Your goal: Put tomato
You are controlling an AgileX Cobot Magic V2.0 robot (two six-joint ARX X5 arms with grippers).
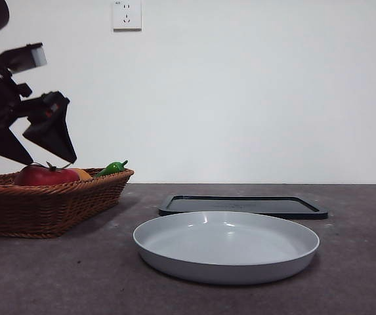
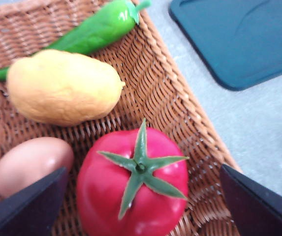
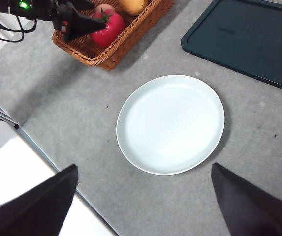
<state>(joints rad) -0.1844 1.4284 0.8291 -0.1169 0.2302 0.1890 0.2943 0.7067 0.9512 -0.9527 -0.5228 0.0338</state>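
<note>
The left hand (image 2: 141,206) hangs spread over the tomato (image 2: 133,182) in the basket (image 1: 50,200) at the surface's left edge, and a skewed closure could nudge the egg (image 2: 30,162) or let the glossy fruit slip short of the plate (image 1: 226,246).

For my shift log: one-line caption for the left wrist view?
Open left gripper poised over the tomato in the wicker basket.
</note>
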